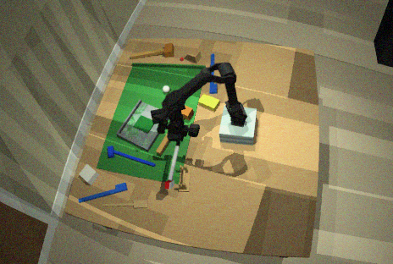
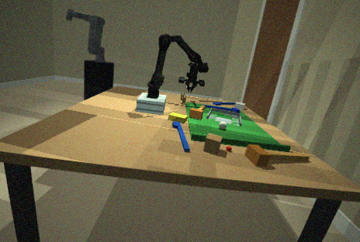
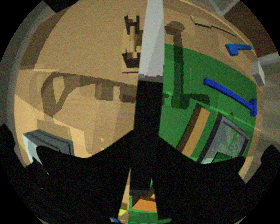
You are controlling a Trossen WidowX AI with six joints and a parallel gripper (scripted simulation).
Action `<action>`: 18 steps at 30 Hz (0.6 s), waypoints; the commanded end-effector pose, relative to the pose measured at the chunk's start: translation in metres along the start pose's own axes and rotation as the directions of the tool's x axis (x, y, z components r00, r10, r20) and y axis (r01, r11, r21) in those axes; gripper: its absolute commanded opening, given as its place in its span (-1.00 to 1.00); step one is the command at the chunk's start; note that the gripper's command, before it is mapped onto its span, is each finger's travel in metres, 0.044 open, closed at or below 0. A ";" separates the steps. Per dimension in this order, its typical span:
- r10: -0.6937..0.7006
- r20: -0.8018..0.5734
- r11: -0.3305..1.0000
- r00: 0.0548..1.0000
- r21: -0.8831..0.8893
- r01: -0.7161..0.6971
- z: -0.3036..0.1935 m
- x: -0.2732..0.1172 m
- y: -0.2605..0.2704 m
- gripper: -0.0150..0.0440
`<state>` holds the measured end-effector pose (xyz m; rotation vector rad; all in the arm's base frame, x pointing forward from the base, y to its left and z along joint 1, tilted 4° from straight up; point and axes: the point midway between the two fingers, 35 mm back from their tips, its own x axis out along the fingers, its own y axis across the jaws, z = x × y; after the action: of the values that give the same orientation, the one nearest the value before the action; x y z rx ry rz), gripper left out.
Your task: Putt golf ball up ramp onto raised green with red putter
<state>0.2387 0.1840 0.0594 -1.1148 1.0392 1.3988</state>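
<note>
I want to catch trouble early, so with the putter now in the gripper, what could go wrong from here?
1. The gripper is shut on the red putter near one end, so the long shaft may pivot or slip during a swing.
2. An orange-headed mallet with a tan handle lies close by; the putter could knock it on its way to the golf ball.
3. The ball sits on the green mat away from the raised green; a poorly aimed stroke may miss the ramp.
</note>
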 end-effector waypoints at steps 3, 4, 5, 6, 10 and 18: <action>-0.033 -0.021 0.983 0.999 0.180 0.036 -0.031 -0.012 -0.017 -0.49; -0.037 -0.025 0.977 0.999 0.208 0.042 -0.036 -0.013 -0.019 -0.49; -0.041 -0.029 0.971 0.999 0.237 0.047 -0.041 -0.015 -0.021 -0.49; -0.045 -0.033 0.963 0.998 0.264 0.052 -0.046 -0.017 -0.023 -0.49; -0.058 -0.050 0.925 0.997 0.373 0.072 -0.068 -0.024 -0.029 -0.49; -0.077 -0.087 0.811 0.993 0.574 0.113 -0.111 -0.037 -0.037 -0.49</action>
<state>0.2814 0.0918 0.0667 -0.8056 1.2913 0.9703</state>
